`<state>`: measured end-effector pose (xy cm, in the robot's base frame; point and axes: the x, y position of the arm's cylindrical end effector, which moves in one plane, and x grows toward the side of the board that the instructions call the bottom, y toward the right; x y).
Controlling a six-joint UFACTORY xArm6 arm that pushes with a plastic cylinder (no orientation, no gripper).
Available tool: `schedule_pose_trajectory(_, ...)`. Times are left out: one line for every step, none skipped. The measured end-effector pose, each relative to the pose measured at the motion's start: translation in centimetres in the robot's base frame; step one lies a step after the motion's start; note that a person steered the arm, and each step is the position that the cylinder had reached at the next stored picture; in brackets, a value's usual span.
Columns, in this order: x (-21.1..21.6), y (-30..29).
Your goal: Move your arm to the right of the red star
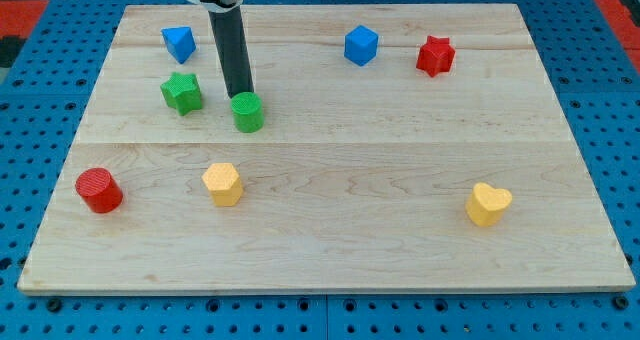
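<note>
The red star lies near the view's top right on the wooden board. My tip is far to its left, at the upper left of the board, just above and touching or nearly touching the green cylinder. The green star lies just left of the tip. The rod rises from the tip to the view's top edge.
A blue block lies at the top left and a blue cube left of the red star. A red cylinder and a yellow block lie at lower left. A yellow heart lies at lower right.
</note>
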<state>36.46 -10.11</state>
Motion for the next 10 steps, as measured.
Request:
schedule_pose_trajectory(0.0, 1.0)
schedule_pose_trajectory(0.2, 5.9)
schedule_pose_trajectory(0.2, 11.8)
schedule_pose_trajectory(0.2, 16.7)
schedule_pose_trajectory(0.3, 21.8)
schedule_pose_trajectory(0.5, 27.9)
schedule_pose_trajectory(0.5, 33.3)
schedule_pose_trajectory(0.5, 36.5)
schedule_pose_trajectory(0.5, 36.5)
schedule_pose_trajectory(-1.3, 33.9)
